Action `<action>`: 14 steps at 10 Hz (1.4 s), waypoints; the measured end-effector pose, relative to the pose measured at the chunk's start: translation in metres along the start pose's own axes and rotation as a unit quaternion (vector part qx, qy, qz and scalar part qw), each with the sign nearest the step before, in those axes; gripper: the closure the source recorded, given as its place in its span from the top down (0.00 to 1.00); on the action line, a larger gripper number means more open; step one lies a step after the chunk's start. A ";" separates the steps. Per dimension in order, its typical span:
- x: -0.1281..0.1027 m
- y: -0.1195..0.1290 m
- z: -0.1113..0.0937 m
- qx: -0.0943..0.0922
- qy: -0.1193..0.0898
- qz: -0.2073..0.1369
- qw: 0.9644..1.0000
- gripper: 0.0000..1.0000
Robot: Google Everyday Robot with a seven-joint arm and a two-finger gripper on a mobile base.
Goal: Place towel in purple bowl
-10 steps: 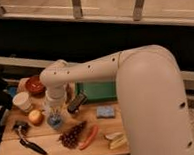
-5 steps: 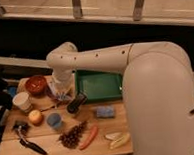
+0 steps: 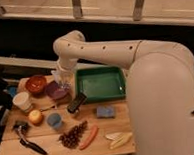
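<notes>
The purple bowl [image 3: 55, 90] sits on the wooden table [image 3: 50, 153], left of the green tray. My gripper [image 3: 63, 81] hangs from the white arm [image 3: 103, 49] just above the bowl's right rim. It is shut on a small pale towel [image 3: 60, 77], which hangs bunched between the fingers over the bowl's back edge. The towel is off the table and does not rest in the bowl.
Left of the bowl are a red-brown bowl [image 3: 36, 84] and a white cup [image 3: 23, 101]. A green tray [image 3: 101, 83] and a black object [image 3: 76, 102] are to its right. In front lie an orange fruit [image 3: 35, 116], a blue cup [image 3: 54, 121], a pine cone [image 3: 73, 135], a blue sponge [image 3: 106, 111] and a banana [image 3: 119, 139].
My gripper has risen from near the blue cup and moved back and slightly right, carrying the towel to just over the purple bowl.
</notes>
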 end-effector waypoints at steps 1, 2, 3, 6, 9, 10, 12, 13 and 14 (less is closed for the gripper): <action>0.000 -0.003 0.000 0.003 -0.002 0.000 1.000 0.00; -0.008 -0.002 0.001 0.005 -0.011 -0.004 1.000 0.00; -0.027 -0.002 0.003 0.008 -0.025 -0.015 1.000 0.00; -0.058 0.009 0.022 0.007 -0.028 -0.030 0.999 0.02; -0.066 0.010 0.072 -0.002 0.000 -0.027 1.000 0.30; -0.068 0.010 0.089 -0.010 0.007 -0.023 1.000 0.40; -0.073 0.002 0.108 -0.016 0.017 -0.012 1.000 0.59; -0.076 0.004 0.116 -0.023 0.024 -0.010 0.999 0.72; -0.076 0.006 0.120 -0.027 0.027 -0.009 0.999 0.77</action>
